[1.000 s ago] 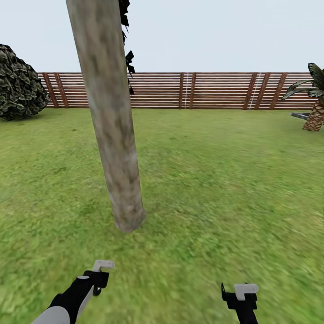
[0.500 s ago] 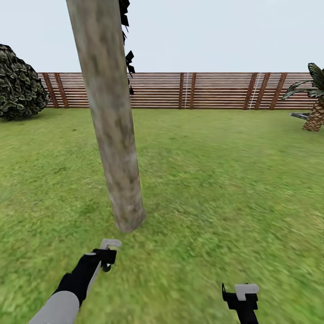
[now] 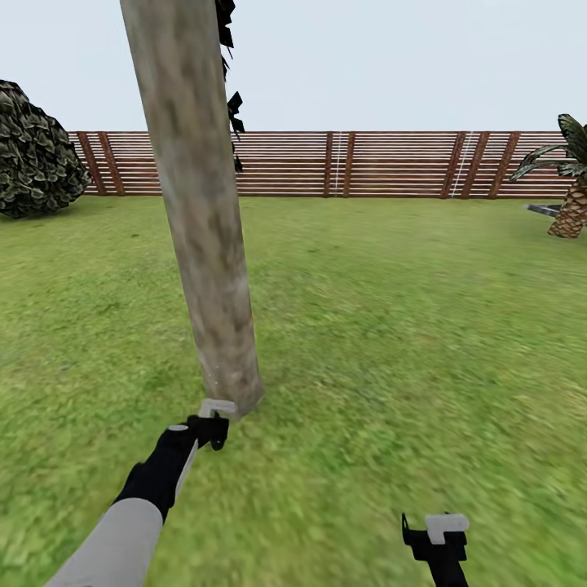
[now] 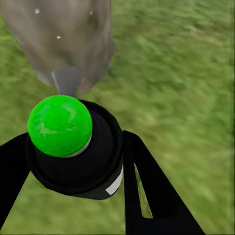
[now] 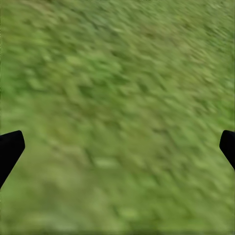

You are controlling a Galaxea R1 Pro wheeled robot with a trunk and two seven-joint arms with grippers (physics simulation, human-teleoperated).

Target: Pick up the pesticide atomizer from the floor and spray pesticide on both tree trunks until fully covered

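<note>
Pesticide atomizer, black-bodied, green-capped (image 4: 68, 142) | left hand (image 3: 214, 417) grips it, now advanced to mottled grey-tan trunk's (image 3: 204, 236) base | right hand (image 3: 436, 534) open, idle

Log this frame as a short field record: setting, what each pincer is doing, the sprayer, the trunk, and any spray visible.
setting: grass lawn with a slatted wooden fence behind
left pincer: shut on the atomizer, beside the trunk's base
atomizer: black body, green ball top, grey nozzle aimed at the trunk
tree trunk: pale grey-tan, mottled, leaning slightly
pesticide: a few whitish specks on the trunk's lower part; coverage far from full
right pincer: open, empty, low over grass
other plants: dark bush, short palm
</note>
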